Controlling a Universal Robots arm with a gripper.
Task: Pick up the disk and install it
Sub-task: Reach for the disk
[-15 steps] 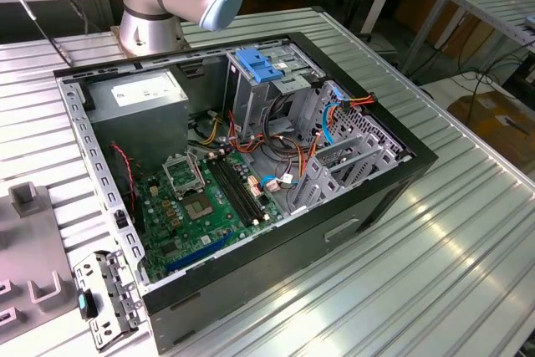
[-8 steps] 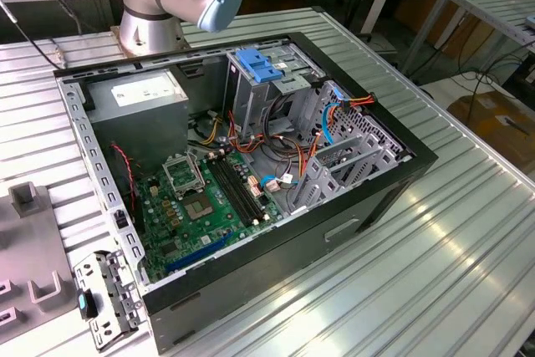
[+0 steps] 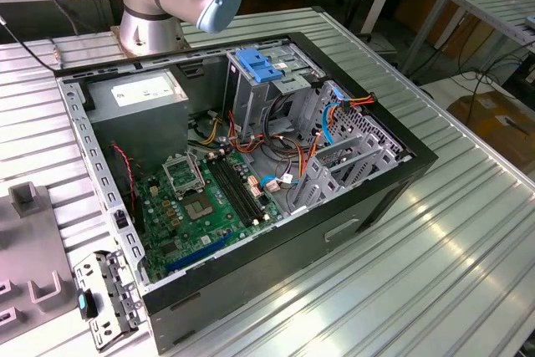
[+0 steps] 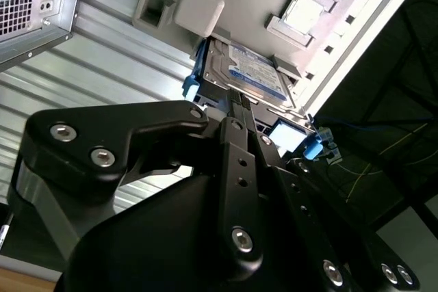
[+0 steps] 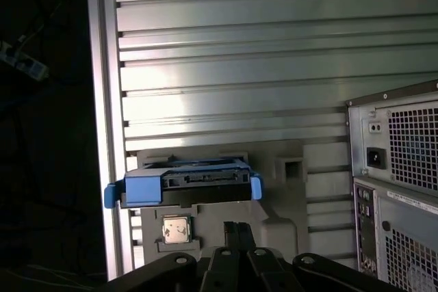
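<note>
Right, your gripper (image 5: pixel 237 229) hangs closed and empty, lined up just short of the disk (image 5: pixel 185 188), which sits propped in its grey holder (image 5: pixel 277 203) near the computer case (image 5: pixel 400 169), blue rails (image 5: pixel 254 187) exposed, likely for a clean grab.

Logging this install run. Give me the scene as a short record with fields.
disk: flat silver-grey metal hard drive, white-and-blue label, blue plastic side rails
disk place: in grey moulded holder on ribbed aluminium table, outside the case
tool: black tool close to the disk, pointed at it; contact unclear
case: open black computer case, green motherboard exposed
install: not done
</note>
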